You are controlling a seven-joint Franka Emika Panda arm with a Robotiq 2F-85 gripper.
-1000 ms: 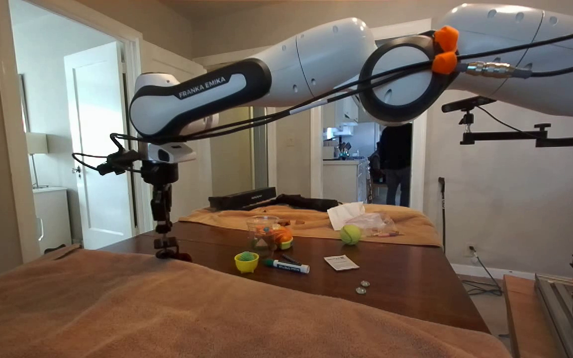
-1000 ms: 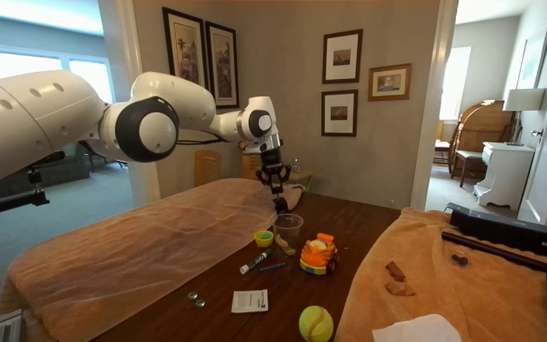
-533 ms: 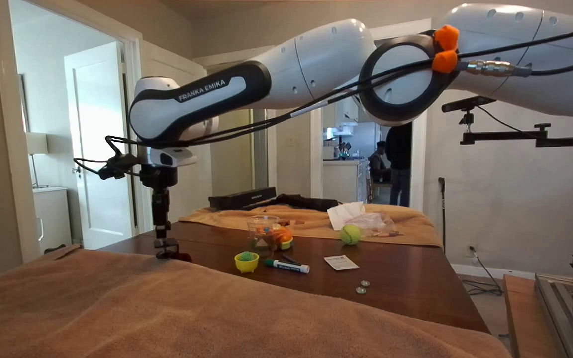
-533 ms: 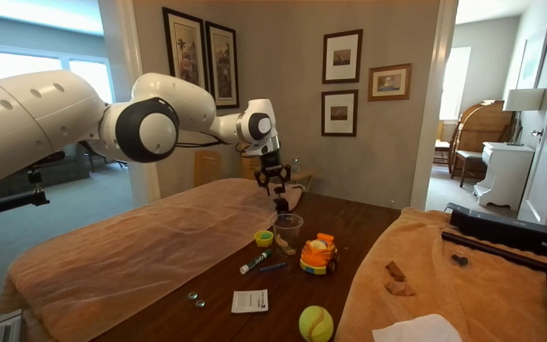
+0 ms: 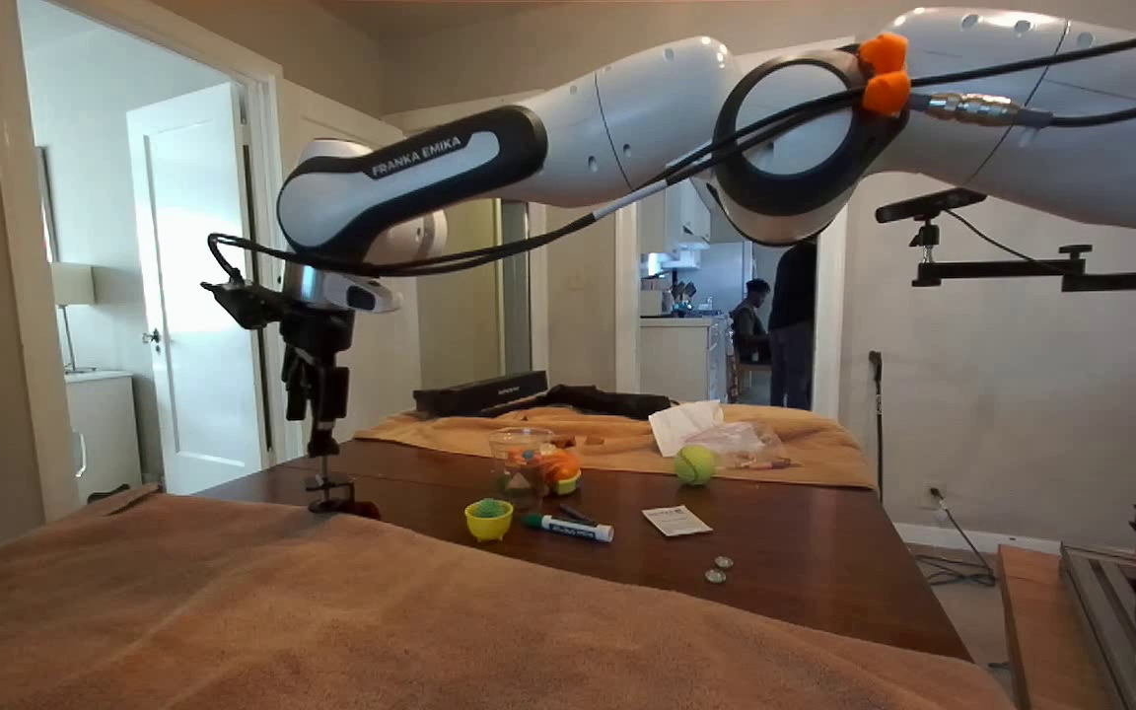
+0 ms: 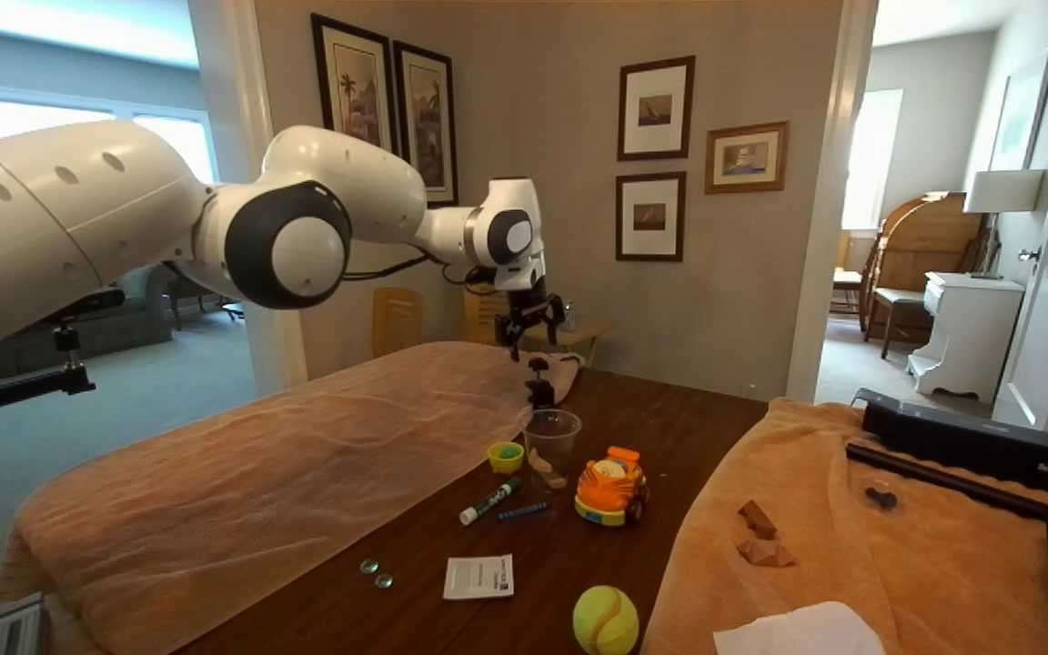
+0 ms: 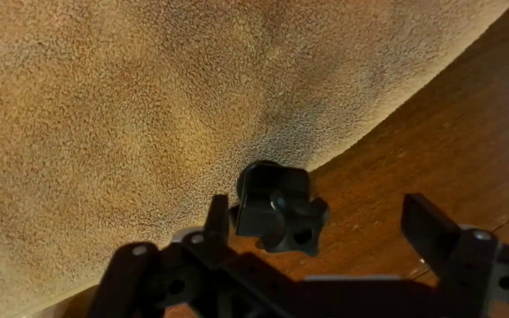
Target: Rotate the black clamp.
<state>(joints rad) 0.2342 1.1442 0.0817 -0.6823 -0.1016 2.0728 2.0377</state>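
Jaws: wide apart, up over the black clamp (image 7: 274,207). In the wrist view the clamp shows between the two fingers (image 7: 217,223), closer to one of them.
Black clamp: standing up by the edge of a big tan towel (image 6: 287,455), with its knob (image 6: 538,364) on top.
Bench (image 6: 688,414): brown wood, with the towel spread over one side.
Yellow cup (image 5: 488,529): small, with a green bumpy thing (image 5: 489,508) inside, and near a clear cup (image 6: 553,437).
Toy car (image 6: 609,491): orange, near the clear cup.
Marker (image 6: 489,501): lying flat, just beside a blue stick (image 6: 522,511).
White packet (image 6: 478,578): flat on the bench, between two shiny round bits (image 6: 368,566) and a tennis ball (image 6: 606,620).
Robot arm (image 6: 351,177): white and black, bent over the bench.
Door frame (image 5: 829,325): past it, one person (image 5: 749,325) sits and another person (image 5: 793,325) stands.
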